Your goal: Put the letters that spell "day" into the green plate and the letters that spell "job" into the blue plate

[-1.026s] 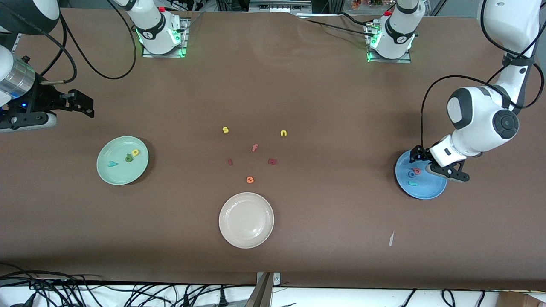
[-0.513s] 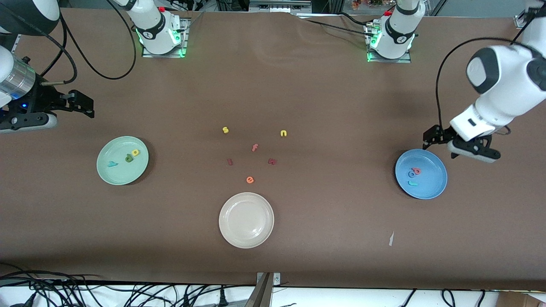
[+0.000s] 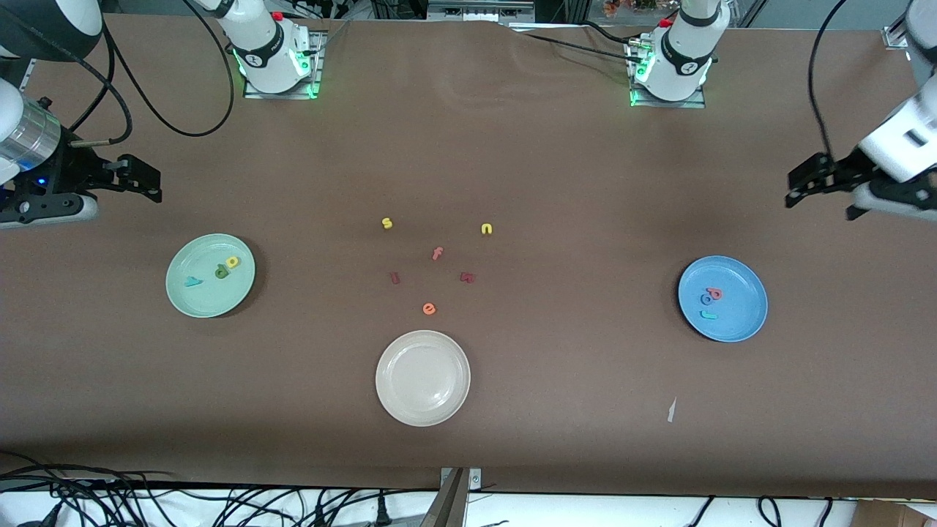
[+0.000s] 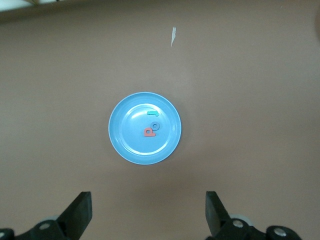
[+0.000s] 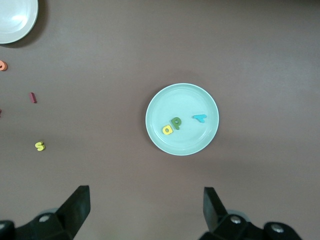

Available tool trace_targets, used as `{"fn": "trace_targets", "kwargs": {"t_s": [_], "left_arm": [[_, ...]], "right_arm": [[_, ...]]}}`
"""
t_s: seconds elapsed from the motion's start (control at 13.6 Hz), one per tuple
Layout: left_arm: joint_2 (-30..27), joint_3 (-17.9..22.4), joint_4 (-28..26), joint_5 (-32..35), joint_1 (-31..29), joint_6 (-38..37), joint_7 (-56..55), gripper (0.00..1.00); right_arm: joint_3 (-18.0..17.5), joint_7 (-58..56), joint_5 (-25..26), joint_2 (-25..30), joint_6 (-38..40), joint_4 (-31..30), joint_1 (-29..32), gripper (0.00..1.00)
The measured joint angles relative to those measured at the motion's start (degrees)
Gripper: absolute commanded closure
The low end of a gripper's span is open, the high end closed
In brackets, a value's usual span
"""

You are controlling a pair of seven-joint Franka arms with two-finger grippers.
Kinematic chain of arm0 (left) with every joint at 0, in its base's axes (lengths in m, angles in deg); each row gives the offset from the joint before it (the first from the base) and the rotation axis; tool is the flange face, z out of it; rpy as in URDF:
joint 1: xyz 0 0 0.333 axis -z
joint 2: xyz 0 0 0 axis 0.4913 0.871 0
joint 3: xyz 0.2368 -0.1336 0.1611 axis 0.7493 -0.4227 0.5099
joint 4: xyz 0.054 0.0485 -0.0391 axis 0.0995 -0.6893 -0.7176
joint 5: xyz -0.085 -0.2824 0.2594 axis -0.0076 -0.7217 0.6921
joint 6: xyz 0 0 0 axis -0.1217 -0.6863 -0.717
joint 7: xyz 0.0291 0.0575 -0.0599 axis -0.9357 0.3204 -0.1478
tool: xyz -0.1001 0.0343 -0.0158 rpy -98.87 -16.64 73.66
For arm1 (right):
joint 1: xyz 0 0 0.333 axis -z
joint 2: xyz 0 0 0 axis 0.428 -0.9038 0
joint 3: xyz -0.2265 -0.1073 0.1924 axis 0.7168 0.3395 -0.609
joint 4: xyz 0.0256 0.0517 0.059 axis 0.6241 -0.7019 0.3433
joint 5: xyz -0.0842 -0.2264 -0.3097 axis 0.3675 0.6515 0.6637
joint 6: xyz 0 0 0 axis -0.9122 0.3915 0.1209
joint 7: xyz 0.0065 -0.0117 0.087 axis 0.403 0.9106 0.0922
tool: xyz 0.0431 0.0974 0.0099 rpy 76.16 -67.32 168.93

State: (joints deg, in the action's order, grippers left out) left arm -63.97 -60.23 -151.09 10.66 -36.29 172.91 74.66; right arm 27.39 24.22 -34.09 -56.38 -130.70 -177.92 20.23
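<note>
The green plate [image 3: 199, 301] lies toward the right arm's end of the table and holds the teal y [image 3: 193, 282], olive d [image 3: 221, 272] and yellow a [image 3: 233, 261]. In the right wrist view the green plate [image 5: 182, 97] shows the same three letters. The blue plate [image 3: 741, 322] lies toward the left arm's end and holds the pink b [image 3: 715, 293], blue o [image 3: 706, 298] and teal j [image 3: 708, 315]; the left wrist view shows that blue plate [image 4: 129, 142] too. My left gripper [image 3: 825, 196] [image 4: 148, 215] hangs open and empty, off to the side of the blue plate. My right gripper [image 3: 150, 183] [image 5: 145, 210] waits open and empty beside the green plate.
A cream plate [image 3: 422, 410] sits near the front edge at mid-table. Loose letters lie in the middle: yellow s [image 3: 387, 223], yellow n [image 3: 487, 229], pink f [image 3: 437, 254], two dark red letters [image 3: 394, 277] and an orange e [image 3: 429, 309]. A white scrap [image 3: 671, 410] lies nearby.
My left gripper has lifted off the blue plate and risen high above the table. The letters, plates and right arm have not moved.
</note>
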Motion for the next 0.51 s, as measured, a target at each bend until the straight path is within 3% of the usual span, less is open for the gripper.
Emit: {"fn": "trace_targets", "kwargs": {"t_s": [0.22,0.51], "left_arm": [[-0.09,1.45,7.04,0.04,-0.18,-9.56,-0.29,0.0],[0.5,2.0,8.97,0.04,-0.06,-14.64,-0.62,0.0]], "right_arm": [[0.0,0.0,0.0,-0.01,0.01,0.03,0.0,0.0],[0.01,0.0,0.0,-0.01,0.01,0.03,0.0,0.0]]}}
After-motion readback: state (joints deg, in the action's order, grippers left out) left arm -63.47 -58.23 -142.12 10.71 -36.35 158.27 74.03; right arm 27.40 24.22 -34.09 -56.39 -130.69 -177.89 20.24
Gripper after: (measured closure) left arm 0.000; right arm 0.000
